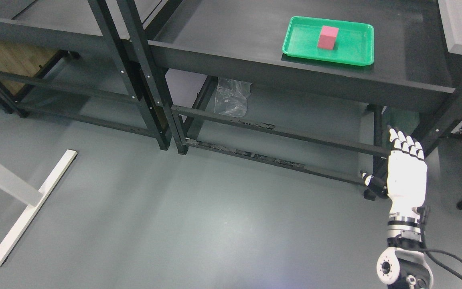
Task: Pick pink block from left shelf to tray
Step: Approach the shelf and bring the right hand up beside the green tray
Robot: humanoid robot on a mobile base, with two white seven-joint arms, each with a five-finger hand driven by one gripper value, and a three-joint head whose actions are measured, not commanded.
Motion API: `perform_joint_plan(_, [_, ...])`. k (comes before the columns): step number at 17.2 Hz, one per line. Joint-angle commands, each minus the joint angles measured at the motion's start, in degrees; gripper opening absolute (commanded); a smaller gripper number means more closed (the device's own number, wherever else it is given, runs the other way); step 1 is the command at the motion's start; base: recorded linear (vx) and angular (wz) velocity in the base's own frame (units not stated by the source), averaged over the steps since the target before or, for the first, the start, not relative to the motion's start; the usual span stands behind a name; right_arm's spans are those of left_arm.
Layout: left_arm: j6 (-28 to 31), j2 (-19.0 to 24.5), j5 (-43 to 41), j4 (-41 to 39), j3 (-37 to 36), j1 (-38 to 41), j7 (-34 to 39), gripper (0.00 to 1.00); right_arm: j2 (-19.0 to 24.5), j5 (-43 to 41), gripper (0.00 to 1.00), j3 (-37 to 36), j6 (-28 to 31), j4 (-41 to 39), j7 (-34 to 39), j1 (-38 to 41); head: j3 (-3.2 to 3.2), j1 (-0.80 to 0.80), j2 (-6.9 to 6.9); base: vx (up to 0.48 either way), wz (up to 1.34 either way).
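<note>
I am seeing the pink block (328, 37) sitting upright inside the green tray (295, 44), a little right of the tray's middle and apart from every rim. The tray is resting flat on the dark top of the right-hand shelf unit (223, 36), toward its front edge, with bare surface showing on both sides of it.

Below that top, a crumpled piece of clear plastic wrap (232, 97) is lying on the lower level, behind the front crossbar (279, 130). To the left, a second dark shelf unit (54, 32) is standing against the first — their upright posts are nearly touching. I am not picking out any block on it from this angle.

The right hand (406, 170) is hanging low at the lower right of the head view, out in front of the shelf's right leg and well below the tray. Its white fingers (405, 146) are stretching straight and close together, thumb sticking out to the side — gripping nothing, touching nothing.

A white table foot (34, 204) is lying across the grey floor (199, 216) at the far left, well apart from the shelves.
</note>
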Motion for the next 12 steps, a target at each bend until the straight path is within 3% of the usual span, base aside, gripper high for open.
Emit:
perform_joint_plan(1, [-0.05,1.00,-0.09,-1.00,0.00,-1.32,-0.02,1.00,-0.97,7.90,1.00,-2.15,-0.60,-0.22,0.54,-0.74,0.00,0.00,0.00,0.286,-0.03])
perform_joint_plan(12, [-0.05,1.00,-0.09,-1.00,0.00,-1.32,-0.02,1.00,-1.28,4.30,1.00,-3.73,-1.22,-0.13,4.22,-0.82,0.00,0.00,0.00,0.271,0.01])
